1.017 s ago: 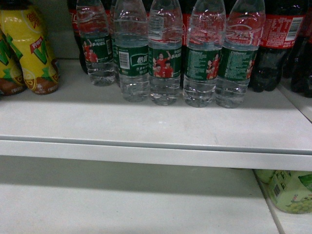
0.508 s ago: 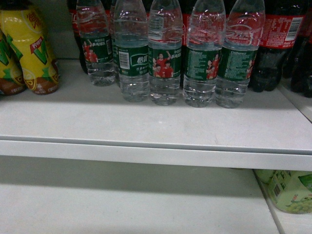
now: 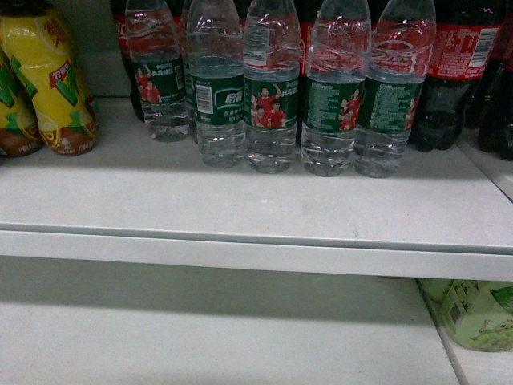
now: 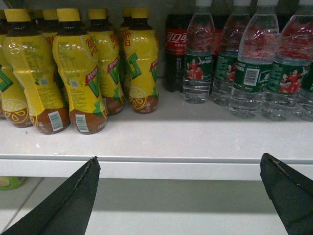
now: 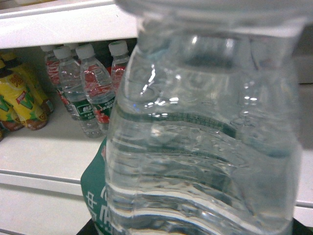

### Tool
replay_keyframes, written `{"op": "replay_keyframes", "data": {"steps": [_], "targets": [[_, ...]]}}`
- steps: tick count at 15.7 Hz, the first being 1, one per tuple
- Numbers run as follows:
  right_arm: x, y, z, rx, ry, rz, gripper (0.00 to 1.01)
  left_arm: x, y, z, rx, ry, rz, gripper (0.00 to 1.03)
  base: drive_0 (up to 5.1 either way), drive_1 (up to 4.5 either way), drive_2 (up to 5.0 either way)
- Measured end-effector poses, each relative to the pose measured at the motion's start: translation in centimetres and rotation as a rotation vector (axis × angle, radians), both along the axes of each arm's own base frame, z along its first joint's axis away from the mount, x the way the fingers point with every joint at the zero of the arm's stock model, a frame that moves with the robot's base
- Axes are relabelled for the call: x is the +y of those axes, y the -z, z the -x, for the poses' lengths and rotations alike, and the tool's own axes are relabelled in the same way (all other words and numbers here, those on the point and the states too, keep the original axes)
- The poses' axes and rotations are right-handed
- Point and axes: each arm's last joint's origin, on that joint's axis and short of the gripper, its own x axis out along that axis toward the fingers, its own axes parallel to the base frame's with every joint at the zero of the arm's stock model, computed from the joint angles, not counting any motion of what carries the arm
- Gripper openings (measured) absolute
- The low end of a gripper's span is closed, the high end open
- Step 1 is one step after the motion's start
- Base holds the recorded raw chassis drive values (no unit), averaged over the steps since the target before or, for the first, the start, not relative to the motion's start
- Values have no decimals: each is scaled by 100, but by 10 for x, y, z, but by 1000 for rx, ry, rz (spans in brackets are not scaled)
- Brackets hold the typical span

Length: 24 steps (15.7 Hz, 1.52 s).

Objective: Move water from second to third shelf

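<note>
One water bottle (image 5: pixel 205 137) fills the right wrist view, clear and ribbed, with its green label at the lower left. My right gripper (image 5: pixel 190 231) is shut on it; only dark finger corners show at the bottom edge. Several more water bottles (image 3: pixel 271 96) stand in a row on the upper shelf (image 3: pixel 240 200) in the head view, where neither gripper shows. They also appear as water bottles (image 4: pixel 247 68) at the right of the left wrist view. My left gripper (image 4: pixel 178 159) hangs open and empty before that shelf's front edge.
Yellow tea bottles (image 3: pixel 52 80) stand left of the water and dark cola bottles (image 3: pixel 457 64) behind and to the right. The lower shelf (image 3: pixel 200 337) carries green-labelled bottles (image 3: pixel 477 317) at its right end. A white shelf board (image 5: pixel 63 24) runs above the row.
</note>
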Motion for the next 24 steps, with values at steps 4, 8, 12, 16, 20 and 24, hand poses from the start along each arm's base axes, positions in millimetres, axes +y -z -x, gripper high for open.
{"op": "replay_keyframes", "data": {"steps": [4, 8, 12, 16, 20, 24], "targets": [[0, 0, 0, 0, -2, 0, 41, 0, 0, 0, 0, 0, 0, 98, 0, 0, 0], [0, 1, 0, 10, -2, 0, 41, 0, 0, 0, 3, 0, 0, 98, 0, 0, 0], [0, 1, 0, 9, -2, 0, 41, 0, 0, 0, -1, -3, 0, 98, 0, 0, 0], [0, 0, 0, 1, -1, 0, 41, 0, 0, 0, 0, 2, 0, 98, 0, 0, 0], [0, 0, 0, 2, -2, 0, 41, 0, 0, 0, 1, 1, 0, 98, 0, 0, 0], [0, -1, 0, -6, -2, -1, 41, 0, 0, 0, -1, 0, 0, 98, 0, 0, 0]]}}
